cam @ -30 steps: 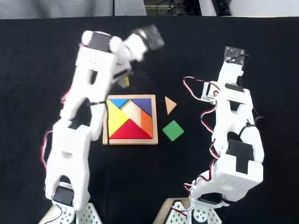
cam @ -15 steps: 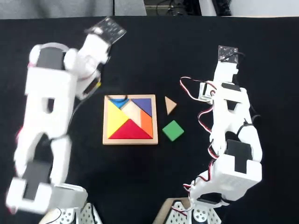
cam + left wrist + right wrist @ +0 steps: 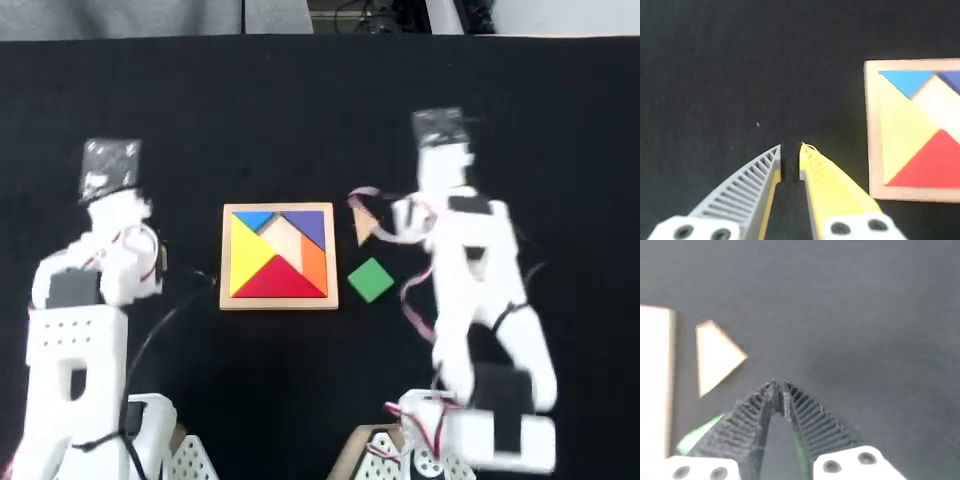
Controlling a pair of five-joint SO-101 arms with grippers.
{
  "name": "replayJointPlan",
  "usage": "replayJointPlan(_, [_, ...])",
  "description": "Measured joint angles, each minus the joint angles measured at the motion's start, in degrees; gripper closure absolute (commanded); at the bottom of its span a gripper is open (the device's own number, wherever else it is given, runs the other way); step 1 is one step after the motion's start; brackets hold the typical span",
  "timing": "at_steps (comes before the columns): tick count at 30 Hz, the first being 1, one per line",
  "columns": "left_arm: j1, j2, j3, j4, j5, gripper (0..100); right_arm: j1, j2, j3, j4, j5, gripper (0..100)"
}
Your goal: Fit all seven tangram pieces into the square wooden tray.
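In the left wrist view the square wooden tray (image 3: 870, 130) runs off the frame edge, leaving its purple piece (image 3: 951, 77) a mere sliver. In the right wrist view the green square (image 3: 692, 440) beside the tray is mostly hidden behind the right gripper (image 3: 778, 385). From above, the right arm (image 3: 470, 250) is smeared, and a cable (image 3: 392, 236) seems to cross the tan triangle (image 3: 364, 232) just beside the tray.
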Motion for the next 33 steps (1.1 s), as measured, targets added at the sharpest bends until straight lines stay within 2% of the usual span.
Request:
replayJointPlan(3, [-2.02, -2.9, 6.86, -3.96, 3.16, 93, -3.16, -5.89, 0.7, 6.77, 2.81, 90.1])
replayJointPlan(8, [-8.09, -3.96, 13.71, -9.14, 4.22, 93, -7.12, -6.68, -4.13, 21.89, 8.53, 87.7])
replayJointPlan(12, [-11.43, -4.4, 20.66, -15.47, 4.22, 93, -14.24, -0.62, -8.26, 29.54, 13.19, 75.4])
replayJointPlan(16, [-11.96, -4.57, 22.77, -17.76, 3.69, 93, -16.0, 7.3, -9.58, 28.31, 14.77, 63.0])
replayJointPlan(18, [-11.96, -4.66, 22.86, -17.85, 3.43, 93, -15.82, 11.08, -9.67, 26.55, 15.82, 60.5])
replayJointPlan(25, [-8.97, -5.01, 23.38, -17.93, 2.99, 93, -13.54, 17.23, -10.2, 22.95, 16.62, 64.5])
replayJointPlan(33, [-8.88, -5.01, 23.38, -17.93, 2.9, 93, -13.27, 20.04, -10.73, 20.57, 16.62, 64.5])
